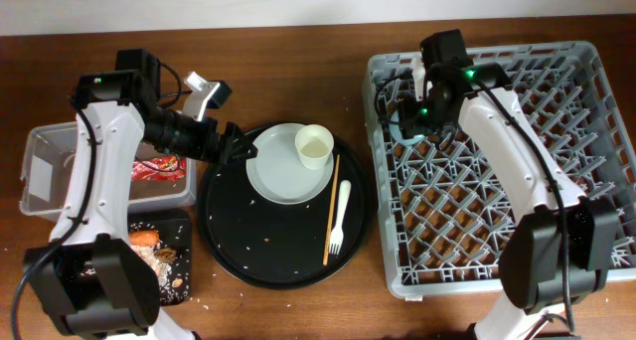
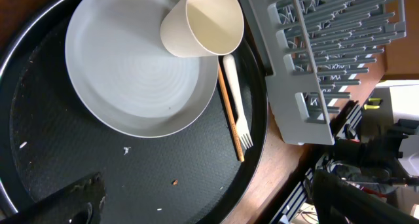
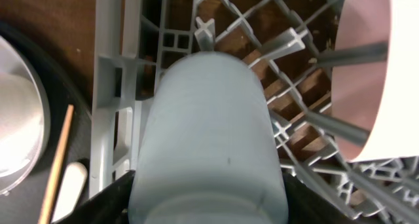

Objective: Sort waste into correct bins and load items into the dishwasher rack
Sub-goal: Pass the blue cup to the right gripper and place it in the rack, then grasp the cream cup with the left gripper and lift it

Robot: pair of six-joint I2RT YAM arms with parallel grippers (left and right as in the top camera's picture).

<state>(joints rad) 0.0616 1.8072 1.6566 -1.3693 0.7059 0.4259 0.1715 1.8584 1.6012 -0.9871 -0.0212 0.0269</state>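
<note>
A light blue cup (image 3: 208, 139) lies on its side among the pegs in the far-left part of the dishwasher rack (image 1: 586, 57). My right gripper (image 3: 208, 204) flanks it with a finger on each side; whether they still press it does not show. A pinkish-white bowl (image 3: 373, 67) stands on edge beside it. My left gripper (image 1: 238, 146) hangs open over the left part of the round black tray (image 1: 238, 255), nothing between its fingers (image 2: 65, 201). On that tray rest a pale plate (image 2: 131, 73), a cream cup (image 2: 203, 24) standing upright, chopsticks (image 2: 229, 109) and a white fork (image 2: 237, 99).
A clear tub (image 1: 40, 171) at the left holds a red wrapper (image 1: 159, 167). In front of it a shallow black tray (image 1: 184, 280) holds orange and beige food scraps (image 1: 149, 243). Crumbs dot the round tray. The rack's left wall (image 3: 108, 86) stands close to the round tray's rim.
</note>
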